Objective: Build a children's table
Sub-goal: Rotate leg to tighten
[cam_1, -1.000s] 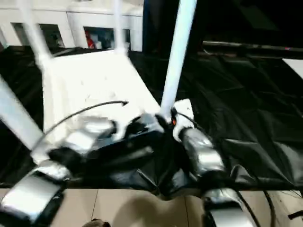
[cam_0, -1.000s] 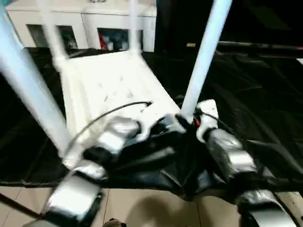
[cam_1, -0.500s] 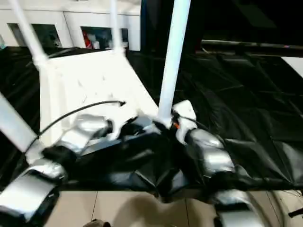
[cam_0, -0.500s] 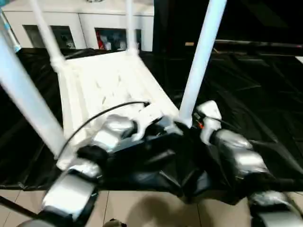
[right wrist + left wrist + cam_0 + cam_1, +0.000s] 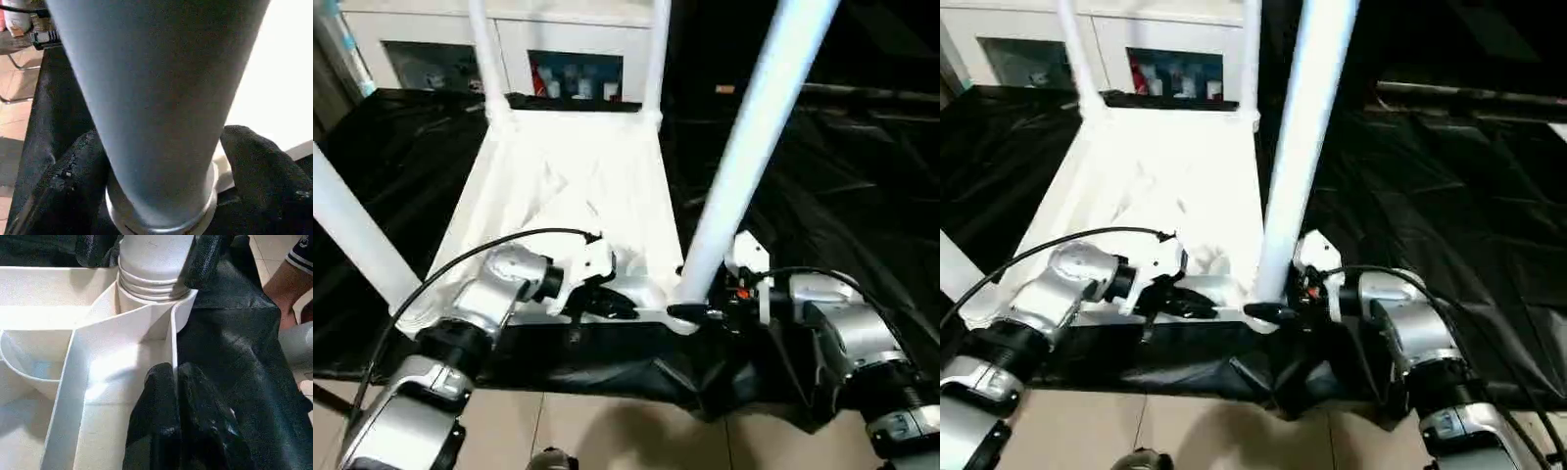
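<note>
Black plastic sheeting (image 5: 862, 186) is covering the raised work area, with white cabinets (image 5: 558, 39) behind and pale tiles (image 5: 607, 431) at the near edge. On the sheeting the children's table (image 5: 573, 186) is lying upside down, ribbed underside up, with four legs standing in its corner sockets. The near right leg (image 5: 744, 166) is being straddled at its base by the right claw (image 5: 700, 313), fingers (image 5: 259, 166) spread to either side of the tube; whether the pads are pressing on it cannot be told. The left claw (image 5: 612, 305) is being held closed at the near rim, its fingers on either side of the rim wall beside that corner socket (image 5: 151, 293), the wall gripped.

Judged risk: the leg may not be fully seated, a ringed band is showing above the socket, so a sideways pull by the right claw could be tilting or popping it out. Loose sheeting bunched at the near edge could be snagged.

Room: open sheeting is lying to the right; the near rim is close to the sheeting's edge. A person's arm (image 5: 288, 279) is showing close by.
</note>
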You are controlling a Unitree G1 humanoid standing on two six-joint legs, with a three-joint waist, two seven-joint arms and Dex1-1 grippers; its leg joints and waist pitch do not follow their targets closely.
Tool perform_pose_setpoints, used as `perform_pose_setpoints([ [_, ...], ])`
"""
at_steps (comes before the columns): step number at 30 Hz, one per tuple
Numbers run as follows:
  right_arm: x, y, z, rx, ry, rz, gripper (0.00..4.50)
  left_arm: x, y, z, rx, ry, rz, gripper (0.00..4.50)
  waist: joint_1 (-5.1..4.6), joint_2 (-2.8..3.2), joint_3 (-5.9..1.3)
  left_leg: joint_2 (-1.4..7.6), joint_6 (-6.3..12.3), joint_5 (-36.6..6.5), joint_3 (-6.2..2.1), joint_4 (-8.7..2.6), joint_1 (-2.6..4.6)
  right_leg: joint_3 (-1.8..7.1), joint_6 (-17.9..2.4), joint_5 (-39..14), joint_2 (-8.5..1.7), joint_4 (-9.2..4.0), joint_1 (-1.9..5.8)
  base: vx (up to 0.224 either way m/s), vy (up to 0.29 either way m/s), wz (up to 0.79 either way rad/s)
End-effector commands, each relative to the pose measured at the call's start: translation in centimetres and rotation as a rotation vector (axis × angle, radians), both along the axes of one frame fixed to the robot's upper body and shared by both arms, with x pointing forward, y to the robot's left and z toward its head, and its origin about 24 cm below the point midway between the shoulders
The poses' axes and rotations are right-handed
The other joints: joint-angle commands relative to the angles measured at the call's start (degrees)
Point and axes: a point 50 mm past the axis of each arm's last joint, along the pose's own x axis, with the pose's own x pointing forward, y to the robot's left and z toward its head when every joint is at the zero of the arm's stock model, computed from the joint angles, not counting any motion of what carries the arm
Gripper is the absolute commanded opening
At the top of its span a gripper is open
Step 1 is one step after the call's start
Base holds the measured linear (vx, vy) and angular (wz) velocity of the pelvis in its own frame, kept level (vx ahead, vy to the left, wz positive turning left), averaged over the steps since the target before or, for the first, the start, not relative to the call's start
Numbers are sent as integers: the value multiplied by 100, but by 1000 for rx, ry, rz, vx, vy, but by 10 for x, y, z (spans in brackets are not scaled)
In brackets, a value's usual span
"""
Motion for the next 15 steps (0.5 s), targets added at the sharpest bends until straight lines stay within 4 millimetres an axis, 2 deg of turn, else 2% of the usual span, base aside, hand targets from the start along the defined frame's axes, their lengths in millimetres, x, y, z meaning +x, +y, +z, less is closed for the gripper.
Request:
perform_pose_setpoints([
  [1,-1,-1,-1,-26,2,-2,333,1,-8,18,-76,-53,-47,0,-21,-45,-411,178,86,-1627,-71,-411,204,212,-1256,-1271,-291,-404,230,0,0,0],
  [7,-1,3,-1,5,9,2,281,3,-9,20,-84,-64,-29,0,-16,-50,-435,162,219,-1303,-57,-372,183,206,-1348,-829,-276,-357,248,0,0,0],
  [9,-2,4,-5,31,26,-49,272,9,-12,20,-87,-94,49,0,-18,-49,-434,162,233,-1291,-55,-369,179,202,-1372,-779,-271,-350,248,0,0,0],
  [12,2,2,-15,4,37,-159,268,19,-15,18,-76,-127,160,0,-30,-54,-424,155,177,-1393,-63,-378,188,206,-1326,-971,-278,-377,238,0,0,0],
  [14,10,0,-27,-37,28,-348,266,29,-19,16,-71,-151,263,0,-59,-58,-402,136,21,-1595,-66,-391,207,210,-1208,-1431,-287,-435,210,0,0,0],
  [15,12,0,-30,-42,34,-405,266,31,-21,16,-73,-161,287,0,-80,-75,-408,126,-49,-1639,-83,-399,198,203,-1147,-1615,-306,-448,231,0,0,0],
])
